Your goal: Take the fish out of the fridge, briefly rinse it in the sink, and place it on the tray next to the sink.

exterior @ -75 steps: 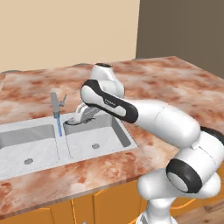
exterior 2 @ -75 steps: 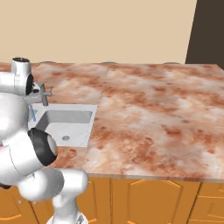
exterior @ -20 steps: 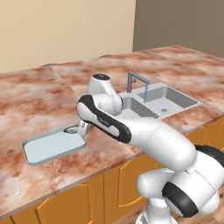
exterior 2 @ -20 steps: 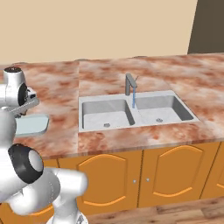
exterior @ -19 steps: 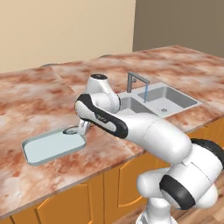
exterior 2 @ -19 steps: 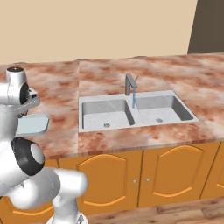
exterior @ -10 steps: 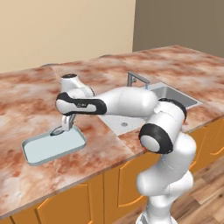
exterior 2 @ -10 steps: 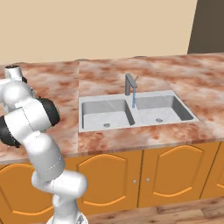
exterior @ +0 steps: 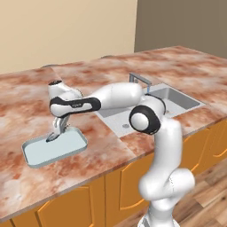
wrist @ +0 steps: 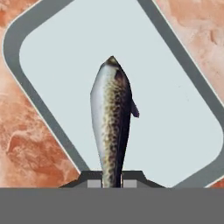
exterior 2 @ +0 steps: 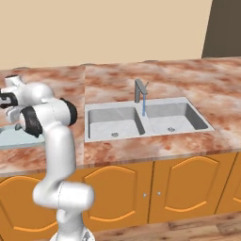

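Pincer (wrist: 112,181) clamped tight behind the middle of the fish (wrist: 112,118), which is held roughly level over the pale tray (wrist: 183,113) on the marble desk (exterior: 106,146) beside the sink (exterior 2: 146,120). Slender, light and likely slick after rinsing, the fish looks best held mid-body; an end grip risks slipping.

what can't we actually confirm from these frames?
- Left base view: the fish is too small to tell whether it touches the tray; the end effector covers its tail end.
- Right base view: the tray is cut off by the left edge, and the arm covers part of the fish.
- Hand view: the fish tail disappears between the fingertips; contact with the tray is unclear.
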